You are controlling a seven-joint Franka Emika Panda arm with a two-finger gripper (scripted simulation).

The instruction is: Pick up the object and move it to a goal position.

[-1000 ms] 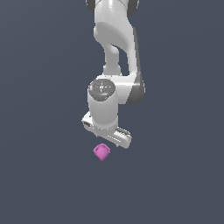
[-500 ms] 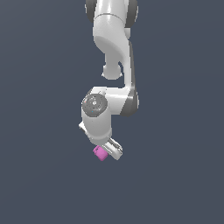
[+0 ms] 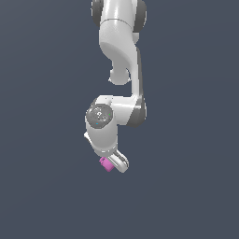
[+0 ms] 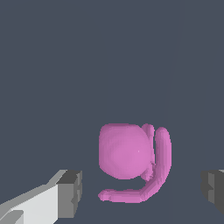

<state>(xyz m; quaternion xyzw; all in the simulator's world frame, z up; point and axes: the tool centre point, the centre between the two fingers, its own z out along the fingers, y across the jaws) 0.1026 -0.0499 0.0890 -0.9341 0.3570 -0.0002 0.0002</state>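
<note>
The object is a small glossy pink-magenta item with a rounded body and a curved handle-like loop, lying on the dark grey floor. In the wrist view it sits between my gripper's two fingers, which stand wide apart and do not touch it. One dark fingertip is on one side and the other shows at the frame edge. In the exterior view the white gripper is tilted low over the object, which peeks out on the exterior view's left and is partly hidden.
Only the plain dark grey floor surrounds the arm in both views. The white arm comes down from the top of the exterior view.
The arm has swung toward the exterior view's left and dropped lower, its hand tilting onto the object. The object, which lay free below the hand, is now partly covered by it.
</note>
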